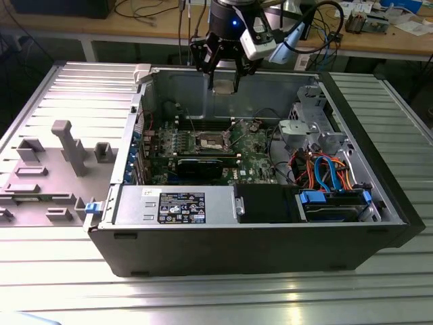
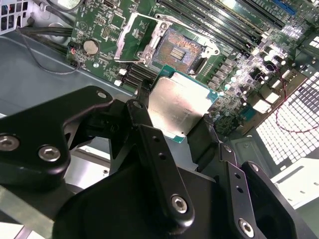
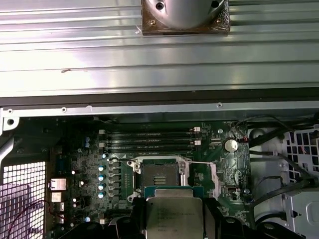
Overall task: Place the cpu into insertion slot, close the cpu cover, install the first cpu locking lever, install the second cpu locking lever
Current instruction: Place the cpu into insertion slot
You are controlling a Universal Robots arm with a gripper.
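Note:
My gripper (image 1: 223,76) hangs above the open computer case, shut on the cpu (image 1: 223,89), a flat square chip with a silver-grey top. In both wrist views the black fingers (image 2: 142,112) clamp two opposite edges of the cpu (image 2: 182,102) (image 3: 173,211). The insertion slot (image 2: 182,47) (image 3: 159,180) (image 1: 212,141) lies bare on the green board below, apart from the chip, its contact field showing. The cpu cover (image 2: 132,39) (image 3: 202,175) is swung open beside the socket, with green board showing through its window.
Long memory slots (image 3: 149,139) run beside the socket. A black card (image 1: 203,166) and the grey power-supply box (image 1: 172,206) sit toward the case front. A drive cage with blue and orange cables (image 1: 328,176) fills the exterior view's right. A grey fixture (image 1: 67,145) stands outside the case.

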